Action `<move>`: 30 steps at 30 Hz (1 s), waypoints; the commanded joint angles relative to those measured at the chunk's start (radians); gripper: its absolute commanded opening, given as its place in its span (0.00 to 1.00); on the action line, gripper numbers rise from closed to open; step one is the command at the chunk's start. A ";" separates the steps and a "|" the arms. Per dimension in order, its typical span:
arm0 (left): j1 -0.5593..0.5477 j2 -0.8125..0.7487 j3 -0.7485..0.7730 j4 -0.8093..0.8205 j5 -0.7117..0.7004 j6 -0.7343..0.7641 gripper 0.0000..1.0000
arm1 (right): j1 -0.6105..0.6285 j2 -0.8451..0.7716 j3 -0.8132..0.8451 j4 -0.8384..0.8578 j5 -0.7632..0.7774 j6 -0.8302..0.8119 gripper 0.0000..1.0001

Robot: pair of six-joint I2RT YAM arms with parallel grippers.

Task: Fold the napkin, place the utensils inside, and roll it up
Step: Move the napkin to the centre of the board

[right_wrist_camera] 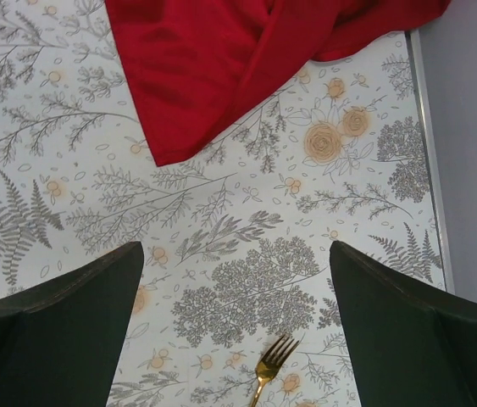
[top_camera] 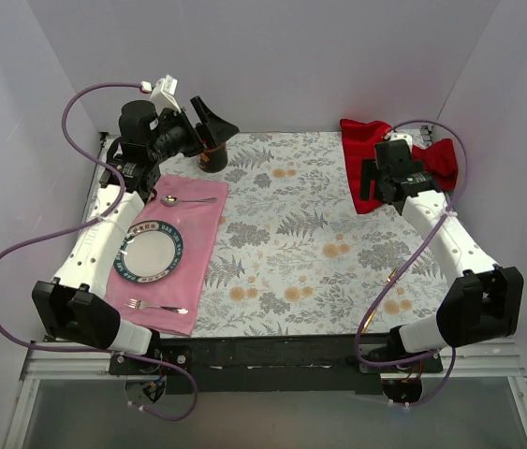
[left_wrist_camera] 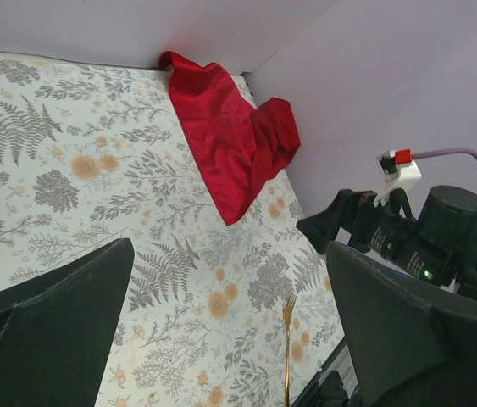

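The red napkin [top_camera: 364,154] lies crumpled at the table's back right corner. It also shows in the left wrist view [left_wrist_camera: 234,144] and the right wrist view [right_wrist_camera: 221,59]. A gold fork [right_wrist_camera: 270,366] lies on the floral cloth nearer the front right, tines toward the napkin; it shows in the left wrist view [left_wrist_camera: 287,348] and faintly in the top view [top_camera: 392,277]. My right gripper [top_camera: 387,187] hovers over the napkin's near edge, open and empty [right_wrist_camera: 236,339]. My left gripper [top_camera: 218,120] is raised at the back left, open and empty [left_wrist_camera: 230,339].
A pink placemat [top_camera: 197,234] at the left holds a plate [top_camera: 151,251], a silver spoon [top_camera: 186,200] and a silver fork [top_camera: 155,306]. A dark cup [top_camera: 212,159] stands below the left gripper. White walls enclose the table. Purple cables loop beside both arms.
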 commanded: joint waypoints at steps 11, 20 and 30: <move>-0.343 -0.078 -0.057 -0.021 -0.016 0.021 0.98 | -0.311 0.318 0.064 0.144 -0.272 0.037 0.97; -0.619 -0.176 -0.275 -0.080 -0.164 0.057 0.98 | -0.365 0.366 -0.043 0.344 -0.462 0.079 0.93; -0.663 -0.217 -0.324 -0.119 -0.226 0.082 0.98 | -0.363 0.429 -0.041 0.447 -0.595 0.161 0.84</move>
